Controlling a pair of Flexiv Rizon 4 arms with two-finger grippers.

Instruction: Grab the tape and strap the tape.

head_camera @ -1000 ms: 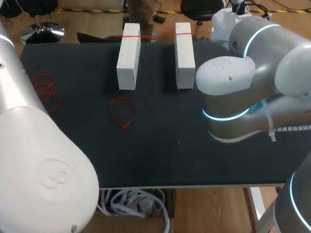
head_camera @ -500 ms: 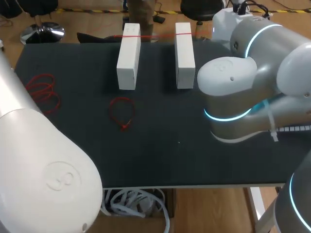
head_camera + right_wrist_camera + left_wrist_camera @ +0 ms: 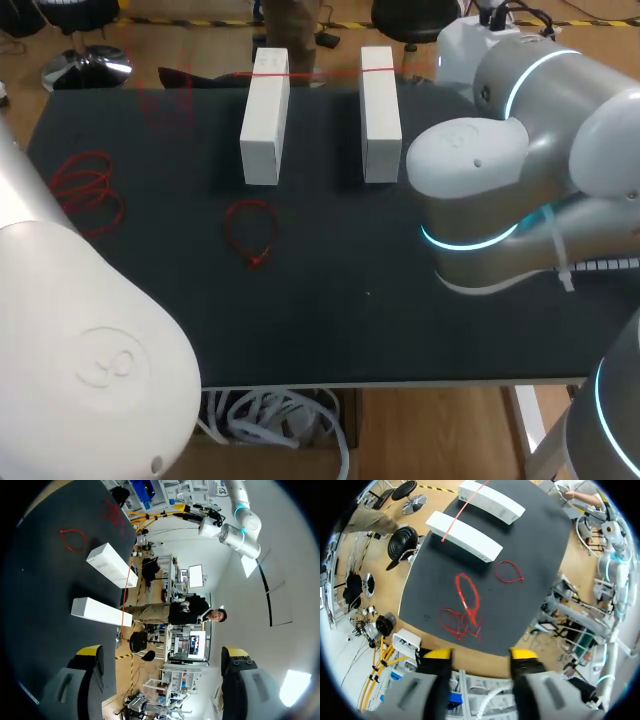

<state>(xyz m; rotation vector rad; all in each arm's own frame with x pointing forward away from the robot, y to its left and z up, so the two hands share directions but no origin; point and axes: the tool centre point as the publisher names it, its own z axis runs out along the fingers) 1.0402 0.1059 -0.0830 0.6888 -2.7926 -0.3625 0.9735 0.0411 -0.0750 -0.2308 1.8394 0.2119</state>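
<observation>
Hanging well above the left edge of the dark table (image 3: 350,320), the left gripper (image 3: 479,655) has its yellow-tipped fingers spread apart with nothing between them. Straight ahead of those fingers, a tangle of red tape (image 3: 462,612) lies flat on the table, and nothing's touching it. A bit further ahead sits a single red loop (image 3: 509,571). Past that, two white boxes (image 3: 465,536) lie side by side with a thin red strap (image 3: 270,73) running across both near their far ends. The right gripper (image 3: 162,651) is released too, fingers wide and gripping nothing. From its wrist view the boxes and the loop sit off to the side of one finger, well apart from it.
</observation>
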